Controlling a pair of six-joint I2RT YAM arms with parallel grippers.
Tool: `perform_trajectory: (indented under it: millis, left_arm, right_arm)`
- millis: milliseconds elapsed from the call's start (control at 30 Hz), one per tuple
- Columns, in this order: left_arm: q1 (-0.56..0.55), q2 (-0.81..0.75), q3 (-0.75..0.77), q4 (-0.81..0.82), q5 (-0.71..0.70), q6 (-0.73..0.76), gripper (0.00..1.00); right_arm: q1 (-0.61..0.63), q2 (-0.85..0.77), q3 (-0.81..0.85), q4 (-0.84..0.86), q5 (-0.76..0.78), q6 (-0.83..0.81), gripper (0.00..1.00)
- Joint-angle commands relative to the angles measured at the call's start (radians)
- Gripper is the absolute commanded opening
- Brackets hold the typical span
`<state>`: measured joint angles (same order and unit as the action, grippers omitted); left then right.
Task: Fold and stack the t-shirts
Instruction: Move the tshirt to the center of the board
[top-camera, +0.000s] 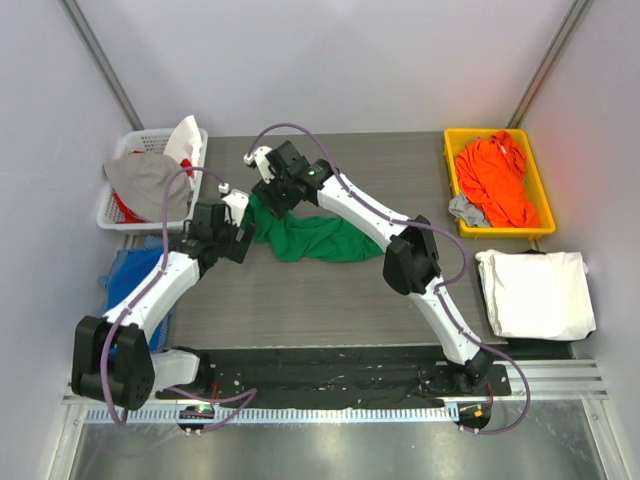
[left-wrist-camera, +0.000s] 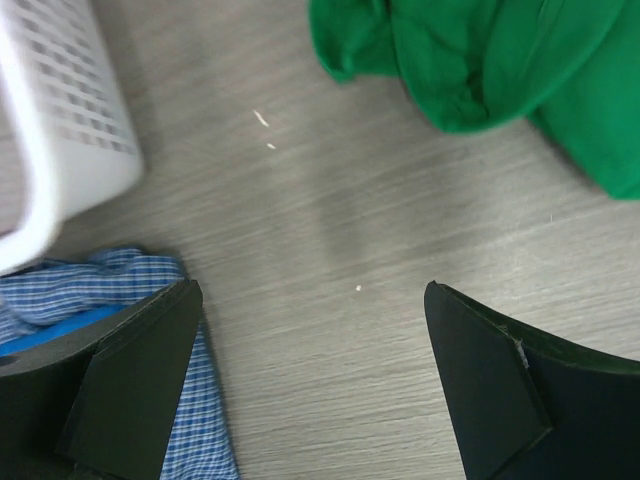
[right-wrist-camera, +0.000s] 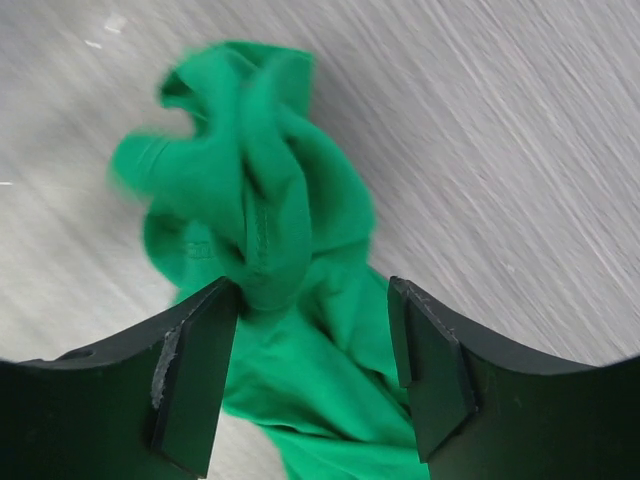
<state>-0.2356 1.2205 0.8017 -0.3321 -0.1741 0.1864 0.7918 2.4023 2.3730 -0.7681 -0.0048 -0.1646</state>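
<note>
The left arm (top-camera: 150, 290) is bent at the elbow and reached forward from its base, with the wrist angled down. The left gripper (left-wrist-camera: 310, 330) is held with its jaws spread wide. The right arm (top-camera: 355, 205) is folded at the elbow and stretched across toward the left side. The right gripper (right-wrist-camera: 312, 345) is pointed downward, with its fingers (right-wrist-camera: 195, 370) parted.

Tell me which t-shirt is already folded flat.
The white t-shirt, a flat neat rectangle at the right. The green t-shirt lies crumpled mid-table; the orange t-shirt is heaped in the yellow bin.
</note>
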Motion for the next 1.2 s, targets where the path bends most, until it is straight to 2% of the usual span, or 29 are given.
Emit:
perform_trajectory:
  millis: [0, 400, 567, 800, 1167]
  left_arm:
    - [-0.001, 0.053, -0.004, 0.088, 0.05, 0.044, 1.0]
    - [0.001, 0.254, 0.1, 0.172, 0.171, 0.033, 1.0]
    - [-0.001, 0.293, 0.168, 0.163, 0.329, 0.068, 0.99]
    - [0.001, 0.353, 0.223, 0.119, 0.445, 0.127, 0.93]
    - [-0.001, 0.467, 0.29, 0.097, 0.452, 0.173, 0.72]
  right_arm:
    - [-0.028, -0.014, -0.005, 0.049, 0.091, -0.035, 0.67]
    - [-0.063, 0.024, 0.008, 0.062, 0.094, -0.052, 0.66]
    - [-0.062, 0.023, -0.003, 0.066, 0.092, -0.05, 0.65]
    - [-0.063, 0.004, -0.035, 0.067, 0.091, -0.049, 0.64]
    - [-0.063, -0.09, -0.158, 0.082, 0.103, -0.056, 0.6]
